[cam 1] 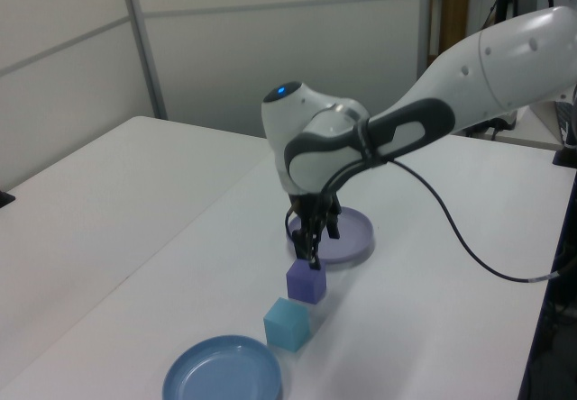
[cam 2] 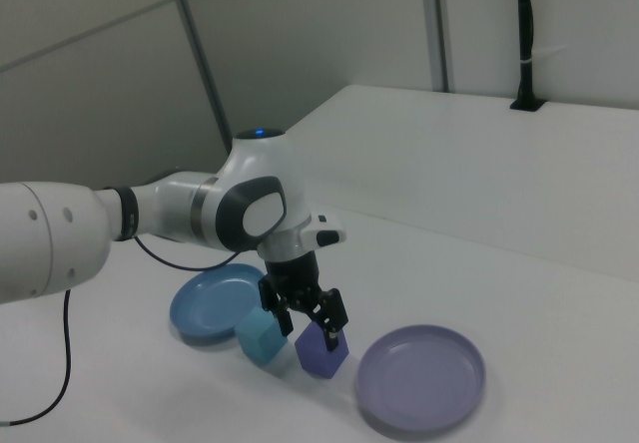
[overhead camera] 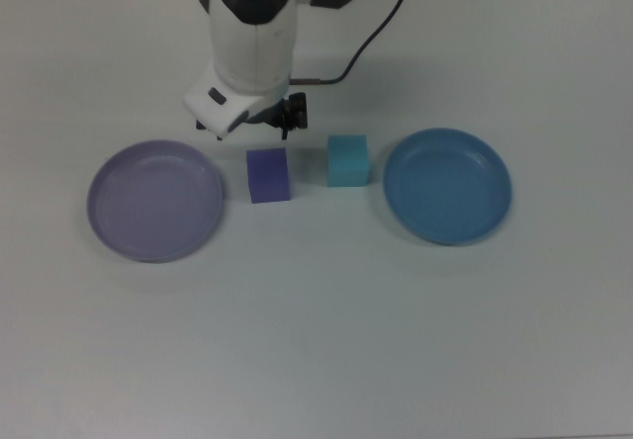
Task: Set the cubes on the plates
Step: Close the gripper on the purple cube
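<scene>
**Gripper hanging over purple cube**

The gripper point(cam 2: 308, 321) is hovering just above the purple cube point(overhead camera: 268, 175), fingers spread, holding nothing. The cube is sitting flat on the table point(overhead camera: 316, 340) between the lavender plate point(overhead camera: 154, 201) and the cyan cube point(overhead camera: 347, 160), which is lying beside the blue plate point(overhead camera: 447, 186).

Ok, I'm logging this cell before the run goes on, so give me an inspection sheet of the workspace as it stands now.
Surface: white table, bare apart from the job's things.
Job's things: purple-blue cube and cyan cube sit on the table between the plates, apart from each other. Lavender plate at the top view's left and blue plate at the top view's right hold nothing.
Clutter: nothing seen.
Grippers: gripper open, low over the purple-blue cube, holding nothing.
Cables: black cable hangs from the arm over the table.
Surroundings: second white table alongside; grey panel walls behind.
</scene>
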Available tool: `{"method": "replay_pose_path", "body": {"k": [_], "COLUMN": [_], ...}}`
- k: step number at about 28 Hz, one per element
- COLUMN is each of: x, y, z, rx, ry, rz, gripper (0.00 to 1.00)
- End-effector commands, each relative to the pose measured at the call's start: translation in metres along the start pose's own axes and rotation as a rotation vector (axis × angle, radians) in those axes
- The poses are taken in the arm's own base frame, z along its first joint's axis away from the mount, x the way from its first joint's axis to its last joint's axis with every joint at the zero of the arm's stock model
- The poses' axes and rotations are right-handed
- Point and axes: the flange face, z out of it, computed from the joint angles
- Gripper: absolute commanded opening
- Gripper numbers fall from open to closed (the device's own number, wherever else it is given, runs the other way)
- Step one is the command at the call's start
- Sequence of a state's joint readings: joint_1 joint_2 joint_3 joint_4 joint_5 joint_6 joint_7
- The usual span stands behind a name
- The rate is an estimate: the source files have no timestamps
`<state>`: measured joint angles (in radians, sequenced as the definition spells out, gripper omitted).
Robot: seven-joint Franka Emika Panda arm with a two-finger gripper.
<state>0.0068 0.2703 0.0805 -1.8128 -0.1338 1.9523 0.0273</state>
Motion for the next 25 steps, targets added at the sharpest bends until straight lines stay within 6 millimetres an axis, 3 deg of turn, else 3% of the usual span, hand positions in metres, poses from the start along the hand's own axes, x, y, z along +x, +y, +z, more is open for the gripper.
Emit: {"method": "replay_pose_path", "body": {"k": [1,7,12,13,15,16,18,20,25], "x": [0.012,0.019,0.021,0.021,0.022,0.022,0.023,0.025,0.023], "y": [-0.015,-0.033,-0.033,-0.032,-0.033,-0.032,-0.031,-0.029,-0.016], "z": [0.030,0.046,0.049,0.050,0.049,0.048,0.046,0.041,0.015], "rx": [-0.055,-0.078,-0.080,-0.080,-0.079,-0.079,-0.077,-0.076,-0.062], "ry": [0.018,0.026,0.025,0.025,0.028,0.031,0.035,0.043,0.075], "rz": [0.042,0.035,0.036,0.037,0.036,0.037,0.041,0.047,0.082], "gripper": [1.00,1.00,1.00,0.94,0.65,0.33,0.12,0.00,0.00]}}
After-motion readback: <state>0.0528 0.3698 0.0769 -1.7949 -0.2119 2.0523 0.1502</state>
